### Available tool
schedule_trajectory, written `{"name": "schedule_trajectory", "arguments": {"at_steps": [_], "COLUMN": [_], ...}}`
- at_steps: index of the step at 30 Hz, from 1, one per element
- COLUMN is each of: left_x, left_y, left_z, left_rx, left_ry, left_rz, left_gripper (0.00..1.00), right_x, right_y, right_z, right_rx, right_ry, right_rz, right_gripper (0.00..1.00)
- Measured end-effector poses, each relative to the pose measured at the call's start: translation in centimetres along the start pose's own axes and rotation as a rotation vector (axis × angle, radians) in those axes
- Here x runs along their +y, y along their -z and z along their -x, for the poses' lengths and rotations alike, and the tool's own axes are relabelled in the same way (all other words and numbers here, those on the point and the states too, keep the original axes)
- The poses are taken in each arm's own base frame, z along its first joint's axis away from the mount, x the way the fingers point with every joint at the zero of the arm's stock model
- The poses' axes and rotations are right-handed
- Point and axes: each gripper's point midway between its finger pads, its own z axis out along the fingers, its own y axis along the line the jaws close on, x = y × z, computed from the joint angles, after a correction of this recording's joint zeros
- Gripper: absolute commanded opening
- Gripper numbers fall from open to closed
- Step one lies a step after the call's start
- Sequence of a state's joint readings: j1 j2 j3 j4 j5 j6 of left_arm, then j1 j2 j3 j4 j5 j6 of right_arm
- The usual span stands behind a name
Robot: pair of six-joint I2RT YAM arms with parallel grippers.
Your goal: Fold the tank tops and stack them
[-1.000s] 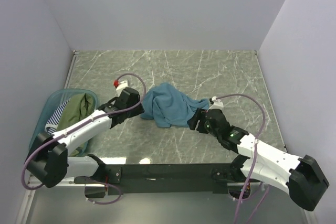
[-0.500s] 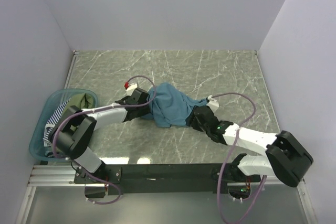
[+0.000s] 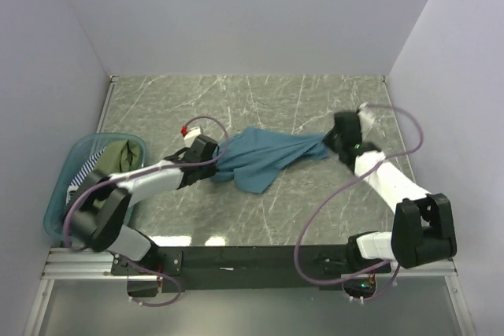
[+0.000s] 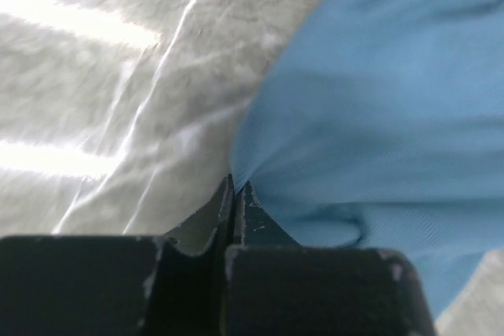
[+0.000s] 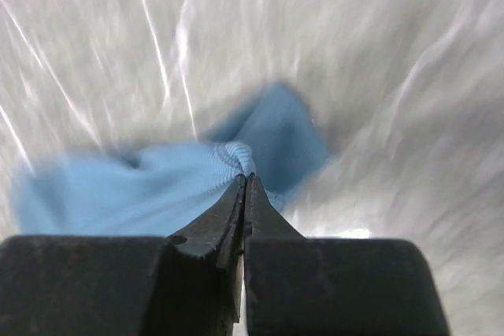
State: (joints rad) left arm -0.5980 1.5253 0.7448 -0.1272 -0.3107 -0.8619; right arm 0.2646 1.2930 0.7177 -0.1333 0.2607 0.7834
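Both ends gripped. The left gripper was clamped shut on the left edge of the teal-blue tank top, and the right gripper pinched a ribbed hem at its right end. The cloth lay stretched left to right between them across the middle of the table. The olive-green tank top and striped tank top sat bunched in the teal tub, near left.

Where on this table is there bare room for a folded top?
Bare table lies between the back wall and the teal top, and between that top and the arm bases. Crowded: the left side, by the tub.
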Motion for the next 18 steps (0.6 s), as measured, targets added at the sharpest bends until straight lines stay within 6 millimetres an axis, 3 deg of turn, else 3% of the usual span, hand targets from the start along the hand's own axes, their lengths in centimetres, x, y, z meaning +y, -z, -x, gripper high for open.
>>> {"name": "schedule_trajectory", "arguments": {"at_steps": [3, 6, 7, 8, 10, 12, 15, 18], "left_x": [0.1, -1.0, -1.2, -1.2, -0.7, 0.1, 0.8, 1.0], "left_y": [2.6, 4.6, 5.0, 5.0, 4.8, 4.4, 4.2, 4.1], "left_z": [0.8, 1.8, 2.0, 2.0, 1.5, 0.7, 0.0, 0.0], "left_rx": [-0.031, -0.057, -0.061, -0.062, -0.049, -0.028, -0.01, -0.011], "left_ry": [0.03, 0.056, 0.059, 0.06, 0.053, 0.045, 0.038, 0.037], "left_rz": [-0.043, -0.12, -0.135, -0.138, -0.122, -0.097, -0.074, -0.069], "left_gripper": [0.01, 0.01, 0.0, 0.01, 0.02, 0.01, 0.01, 0.0], "right_x": [1.5, 5.4, 6.5, 7.1, 7.4, 6.6, 4.8, 3.8], "right_y": [0.1, 0.1, 0.0, -0.1, -0.3, -0.1, 1.1, 3.7], "right_z": [7.0, 12.3, 13.4, 14.1, 14.1, 12.7, 9.1, 4.0], "right_rx": [-0.089, -0.148, -0.162, -0.17, -0.159, -0.132, -0.077, -0.026], "right_ry": [-0.018, 0.01, 0.024, 0.035, 0.069, 0.097, 0.133, 0.186], "right_rz": [-0.011, 0.036, 0.052, 0.06, 0.064, 0.053, 0.046, 0.089], "right_gripper": [0.05, 0.39, 0.56, 0.61, 0.68, 0.68, 0.6, 0.46]}}
